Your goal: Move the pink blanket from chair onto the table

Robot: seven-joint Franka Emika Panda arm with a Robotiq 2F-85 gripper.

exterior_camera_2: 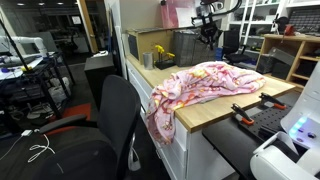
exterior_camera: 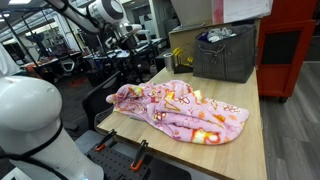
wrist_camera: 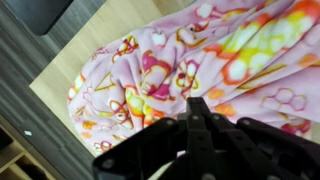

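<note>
On the table [exterior_camera: 252, 140], the pink blanket [exterior_camera: 185, 112] lies bunched across the wood. One fold hangs over the edge just beside the chair [exterior_camera_2: 115, 120]; whether it touches the chair cannot be told. Your gripper [exterior_camera_2: 207, 28] hangs well above the cloth, and the wrist view shows its jaws pressed together on nothing.

Risk: any nudge toward that edge could let the hanging fold drag the rest off. Descending with the jaws closed would shove the cloth rather than take it.
</note>
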